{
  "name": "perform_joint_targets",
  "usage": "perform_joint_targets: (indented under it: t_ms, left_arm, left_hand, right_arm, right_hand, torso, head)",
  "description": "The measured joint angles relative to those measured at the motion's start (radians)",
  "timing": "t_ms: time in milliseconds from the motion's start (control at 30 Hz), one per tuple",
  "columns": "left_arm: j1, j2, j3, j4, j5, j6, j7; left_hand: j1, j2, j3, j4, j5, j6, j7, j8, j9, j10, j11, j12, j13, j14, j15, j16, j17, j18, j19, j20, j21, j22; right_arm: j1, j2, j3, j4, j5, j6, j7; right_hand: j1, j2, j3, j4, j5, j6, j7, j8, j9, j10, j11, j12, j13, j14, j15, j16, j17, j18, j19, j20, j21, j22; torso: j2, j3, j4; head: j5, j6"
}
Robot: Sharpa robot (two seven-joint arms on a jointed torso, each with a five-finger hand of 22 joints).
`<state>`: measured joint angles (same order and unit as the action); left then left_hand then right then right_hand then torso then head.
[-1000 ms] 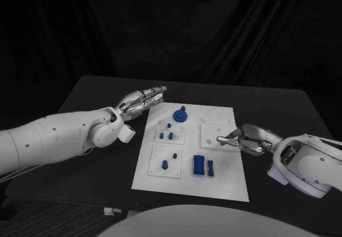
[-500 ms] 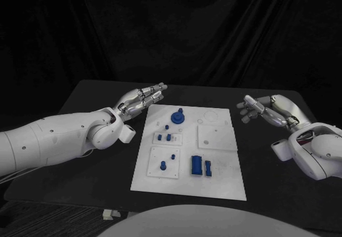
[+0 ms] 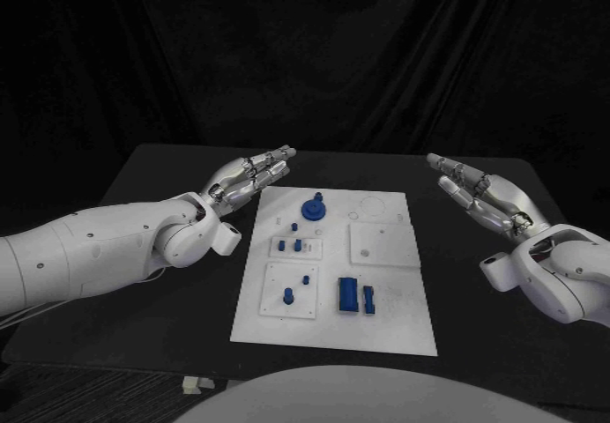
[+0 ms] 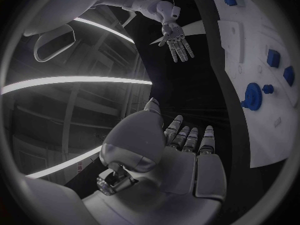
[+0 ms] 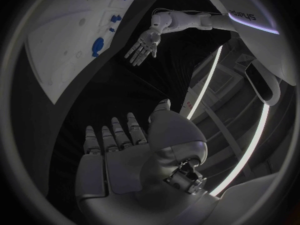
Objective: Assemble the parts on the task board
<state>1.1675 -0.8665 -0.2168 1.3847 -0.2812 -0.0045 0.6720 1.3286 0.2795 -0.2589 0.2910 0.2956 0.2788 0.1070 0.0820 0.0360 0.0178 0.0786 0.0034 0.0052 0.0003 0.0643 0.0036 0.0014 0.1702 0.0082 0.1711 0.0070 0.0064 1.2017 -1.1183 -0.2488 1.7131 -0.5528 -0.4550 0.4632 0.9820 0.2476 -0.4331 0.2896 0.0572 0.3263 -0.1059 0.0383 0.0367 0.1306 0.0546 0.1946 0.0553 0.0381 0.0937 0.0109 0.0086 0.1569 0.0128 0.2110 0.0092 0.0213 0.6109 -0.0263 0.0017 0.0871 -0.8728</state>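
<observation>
Left hand [image 3: 249, 175] open, fingers straight and together, holding nothing, raised beside board [image 3: 388, 308]. Right hand [image 3: 479, 196] open too, fingers extended, empty, off board's other side. Board flat on table [image 3: 152, 167] between both hands, touching neither. Blue parts [image 3: 345, 294] seated on board, round one [image 3: 316, 209] nearest left hand.

The task board [image 3: 394, 330] lies in the middle of the desk [image 3: 152, 176]. A round part [image 3: 316, 208] stands near its far edge, small parts [image 3: 293, 245] sit nearer along its left side, and two upright parts [image 3: 354, 295] stand toward its near middle. The left robot hand [image 3: 249, 176] hangs left of the board's far corner, the right robot hand [image 3: 479, 196] right of it, both apart from it
</observation>
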Motion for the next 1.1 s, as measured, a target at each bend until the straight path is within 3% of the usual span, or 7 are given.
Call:
perform_joint_targets:
  t_ms: [233, 267, 333, 400, 567, 933, 1100]
  left_arm:
    - [0.0, 0.004, 0.0, -0.003, 0.0, -0.003, 0.001]
    - [0.0, 0.004, 0.0, -0.003, 0.0, -0.003, 0.0]
    - [0.0, 0.004, 0.0, -0.003, 0.0, -0.003, -0.002]
    - [-0.001, 0.004, 0.003, -0.002, 0.0, -0.005, -0.005]
    - [-0.012, 0.01, 0.024, 0.013, 0.007, -0.031, -0.012]
    - [-0.062, 0.047, 0.12, 0.094, 0.085, -0.265, -0.057]
    - [-0.086, 0.064, 0.165, 0.133, 0.14, -0.413, -0.083]
  left_hand:
    - [0.001, 0.001, 0.0, 0.0, 0.003, 0.0, 0.0, -0.009, 0.0, -0.004, -0.004, 0.0, 0.0, 0.0, 0.0, 0.0, 0.0, 0.0, 0.0, 0.0, 0.0, -0.002]
    - [-0.02, -0.003, 0.003, -0.003, 0.001, -0.006, -0.006, -0.016, -0.003, -0.008, -0.009, 0.0, -0.001, -0.001, -0.003, 0.0, 0.0, 0.0, -0.001, -0.001, 0.0, -0.003]
    - [-0.114, -0.022, 0.023, -0.022, -0.02, -0.026, -0.021, -0.033, -0.011, -0.009, -0.027, 0.0, -0.002, 0.0, -0.021, 0.0, 0.0, 0.0, -0.007, -0.012, 0.0, -0.004]
    - [-0.208, -0.042, 0.042, -0.042, -0.041, -0.046, -0.042, -0.047, -0.018, -0.012, -0.042, 0.0, -0.002, 0.0, -0.033, 0.0, 0.0, -0.01, -0.007, -0.026, 0.0, -0.004]
    - [-0.421, -0.087, 0.085, -0.087, -0.09, -0.087, -0.082, -0.063, -0.028, -0.015, -0.061, 0.0, -0.003, 0.0, -0.047, 0.0, 0.0, -0.04, -0.007, -0.051, 0.0, -0.005]
    - [-0.754, -0.157, 0.152, -0.158, -0.165, -0.155, -0.102, -0.073, -0.034, -0.016, -0.07, 0.0, -0.004, 0.0, -0.054, 0.0, 0.0, -0.076, -0.008, -0.125, 0.0, -0.005]
    - [-0.863, -0.18, 0.19, -0.186, -0.19, -0.175, -0.107, -0.077, -0.035, -0.016, -0.07, 0.0, -0.004, 0.0, -0.054, 0.0, 0.0, -0.119, -0.008, -0.148, -0.004, -0.005]
  right_arm:
    - [-0.009, 0.013, 0.0, -0.021, 0.015, 0.084, 0.015]
    - [-0.009, 0.013, 0.0, -0.021, 0.015, 0.084, 0.015]
    - [-0.009, 0.014, 0.001, -0.021, 0.015, 0.084, 0.014]
    - [-0.01, 0.02, 0.007, -0.024, 0.019, 0.082, 0.014]
    - [-0.027, 0.061, 0.041, -0.038, 0.045, 0.065, 0.015]
    - [-0.111, 0.255, 0.188, -0.107, 0.274, -0.096, 0.025]
    - [-0.136, 0.312, 0.23, -0.13, 0.392, -0.181, 0.033]
  right_hand:
    - [0.0, 0.0, 0.0, 0.0, 0.0, -0.025, -0.013, 0.0, -0.002, -0.056, -0.018, 0.0, -0.016, -0.026, -0.012, -0.003, -0.006, 0.0, -0.007, 0.0, -0.005, -0.02]
    - [-0.185, -0.028, 0.096, -0.065, -0.038, -0.093, 0.014, -0.026, -0.025, -0.108, -0.042, -0.043, -0.043, -0.035, -0.067, -0.007, -0.007, -0.024, -0.012, -0.046, -0.005, -0.02]
    - [-0.434, -0.095, 0.201, -0.135, -0.053, -0.165, 0.09, -0.035, -0.033, -0.126, -0.053, -0.089, -0.053, -0.038, -0.089, -0.007, -0.007, -0.063, -0.013, -0.097, -0.005, -0.02]
    - [-0.613, -0.145, 0.276, -0.185, -0.054, -0.217, 0.103, -0.035, -0.034, -0.127, -0.054, -0.17, -0.054, -0.038, -0.089, -0.007, -0.008, -0.135, -0.012, -0.153, -0.005, -0.02]
    - [-0.838, -0.244, 0.421, -0.287, -0.054, -0.323, 0.106, -0.035, -0.035, -0.127, -0.054, -0.191, -0.054, -0.038, -0.089, -0.007, -0.008, -0.15, -0.013, -0.206, -0.005, -0.02]
    - [-0.976, -0.249, 0.431, -0.29, -0.054, -0.323, 0.106, -0.035, -0.036, -0.127, -0.054, -0.191, -0.054, -0.038, -0.089, -0.007, -0.008, -0.15, -0.013, -0.206, -0.005, -0.02]
    - [-0.976, -0.249, 0.431, -0.29, -0.054, -0.323, 0.106, -0.035, -0.036, -0.127, -0.054, -0.191, -0.054, -0.038, -0.088, -0.007, -0.008, -0.15, -0.012, -0.206, -0.005, -0.02]
  torso:
    - [-0.001, 0.0002, 0.0018]
    - [-0.001, 0.0002, 0.0016]
    - [-0.001, 0.0003, 0.0017]
    - [-0.002, 0.0004, 0.0017]
    - [-0.006, 0.0021, 0.0017]
    - [-0.036, 0.0141, 0.0]
    - [-0.052, 0.0205, -0.0009]
  head:
    - [0.006, 0.0]
    - [0.006, 0.0]
    - [0.006, 0.0]
    - [0.003, 0.005]
    - [-0.007, 0.032]
    - [-0.054, 0.176]
    - [-0.074, 0.236]
